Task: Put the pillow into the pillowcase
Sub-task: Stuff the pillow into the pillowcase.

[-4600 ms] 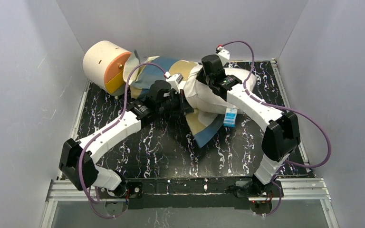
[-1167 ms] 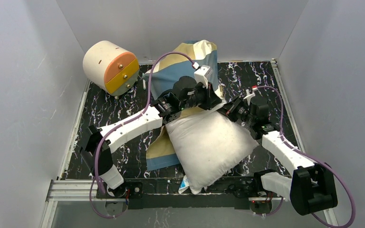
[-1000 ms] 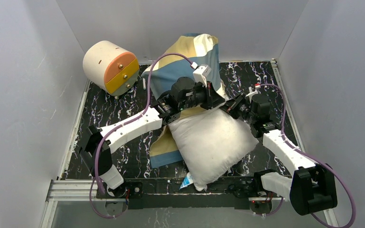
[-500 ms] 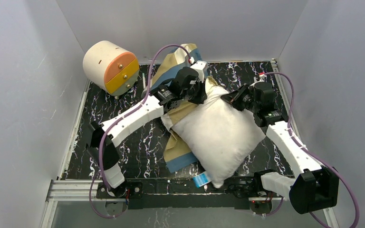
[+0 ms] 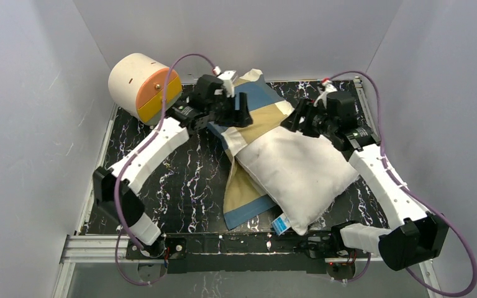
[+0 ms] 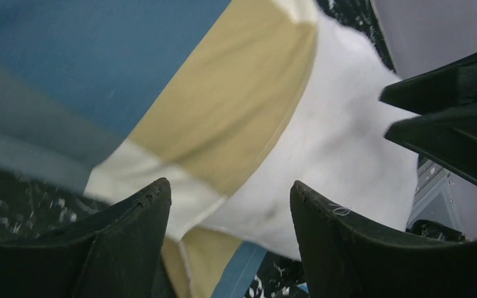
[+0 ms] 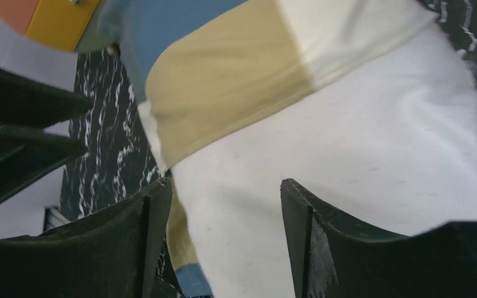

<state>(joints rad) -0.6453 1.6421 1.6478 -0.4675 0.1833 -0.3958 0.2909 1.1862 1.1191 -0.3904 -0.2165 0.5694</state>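
- Left gripper (image 5: 241,113): fingers spread, nothing pinched. It hovers at the far-left end of the pillow (image 5: 301,174), over the pillowcase (image 5: 256,102).
- Left wrist view: both fingers (image 6: 133,248) stand apart, with cloth below them and none between the pads.
- Right gripper (image 5: 293,120): also spread and holding nothing. It sits at the far end of the pillow, to the right of the left gripper. The two face each other across the case edge.
- Right wrist view: fingers (image 7: 323,248) are apart over bare white pillow (image 7: 360,167). The case's tan and cream blocks (image 7: 223,74) are just beyond them.
- The pillow lies flat on the black marbled table (image 5: 161,186), diagonal from centre-far to near-right. Its near corner is at the table's near edge.
- The pillowcase is bunched at the pillow's far-left end, with its tan/cream edge lying over that end. Another part runs under the pillow and sticks out on its left side towards the near edge.
- Most of the pillow is uncovered. I cannot tell whether the far end is actually inside the opening.
- A small blue tag (image 5: 279,225) shows at the pillow's near corner.
- The cream-and-orange cylinder (image 5: 141,85) sits at the far-left corner, just left of the left arm's wrist and apart from the pillow.
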